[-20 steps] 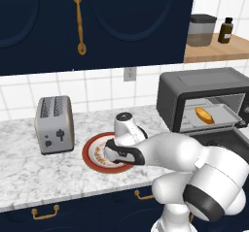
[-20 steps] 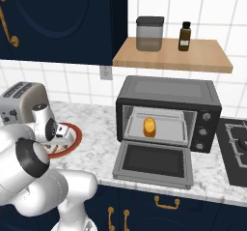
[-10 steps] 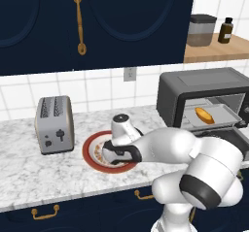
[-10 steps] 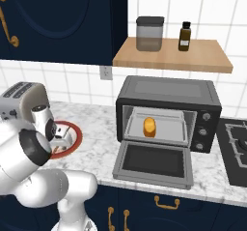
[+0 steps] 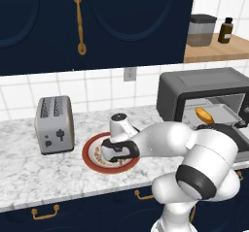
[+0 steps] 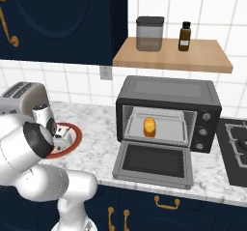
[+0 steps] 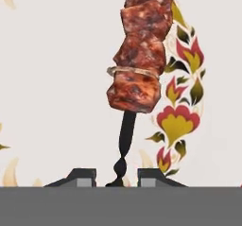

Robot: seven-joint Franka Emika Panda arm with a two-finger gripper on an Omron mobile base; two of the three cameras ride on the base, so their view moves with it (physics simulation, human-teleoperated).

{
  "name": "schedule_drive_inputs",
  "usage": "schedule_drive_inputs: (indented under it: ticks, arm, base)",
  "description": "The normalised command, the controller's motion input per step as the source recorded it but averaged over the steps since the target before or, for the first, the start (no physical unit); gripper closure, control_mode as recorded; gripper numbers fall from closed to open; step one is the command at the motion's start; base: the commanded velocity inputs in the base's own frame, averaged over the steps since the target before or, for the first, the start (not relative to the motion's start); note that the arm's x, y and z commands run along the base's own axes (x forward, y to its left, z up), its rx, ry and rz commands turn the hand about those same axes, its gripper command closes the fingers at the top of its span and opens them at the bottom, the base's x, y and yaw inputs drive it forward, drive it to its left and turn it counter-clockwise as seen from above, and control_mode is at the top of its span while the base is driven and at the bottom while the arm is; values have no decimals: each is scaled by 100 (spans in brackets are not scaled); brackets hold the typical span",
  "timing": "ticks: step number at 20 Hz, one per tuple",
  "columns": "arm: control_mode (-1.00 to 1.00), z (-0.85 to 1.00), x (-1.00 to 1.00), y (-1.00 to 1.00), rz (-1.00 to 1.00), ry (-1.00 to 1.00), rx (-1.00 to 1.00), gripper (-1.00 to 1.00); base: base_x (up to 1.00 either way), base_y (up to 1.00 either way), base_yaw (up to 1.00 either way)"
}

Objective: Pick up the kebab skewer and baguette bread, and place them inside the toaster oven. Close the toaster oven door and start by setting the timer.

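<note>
While your arm bends low over the marble tabletop [image 5: 29,177], the gripper [image 7: 116,177] sits right down on the red-rimmed patterned plate [image 5: 91,151], which lies just beside the silver toaster [image 5: 53,124]. In the hand view you see the kebab skewer [image 7: 139,50] lying on the plate's pale face, its red-brown chunks running toward the top of that view and its dark twisted handle end reaching down between the two fingertips [image 7: 83,177]. The jaws stand a little apart, one on each side of the handle; you cannot tell from these pictures whether they have clamped on it.

Over to the arm's right, the toaster oven [image 6: 169,111] stands on the same tabletop, well apart from the plate. The toaster oven door [image 6: 153,163] hangs fully open, folded down flat in front of the cavity. The baguette bread [image 6: 150,127] already lies inside on the oven's tray, and you can see it too in the left base view [image 5: 204,115]. Above the oven, a wooden shelf [image 6: 171,56] carries a grey canister [image 6: 149,33] and a small brown bottle [image 6: 184,36].
</note>
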Motion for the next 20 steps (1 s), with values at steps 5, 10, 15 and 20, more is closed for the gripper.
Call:
schedule_drive_inputs:
  ticks: [5,10,15,20]
  arm:
    - [-100,41,-1,0,3,-2,0,100]
    - [-100,82,-34,-45,9,-12,0,100]
    - [-100,66,-52,-92,9,-7,2,100]
    - [-100,49,-58,-100,6,0,3,100]
  base:
    - [0,0,0]
    - [0,0,0]
    - [0,0,0]
    - [0,0,0]
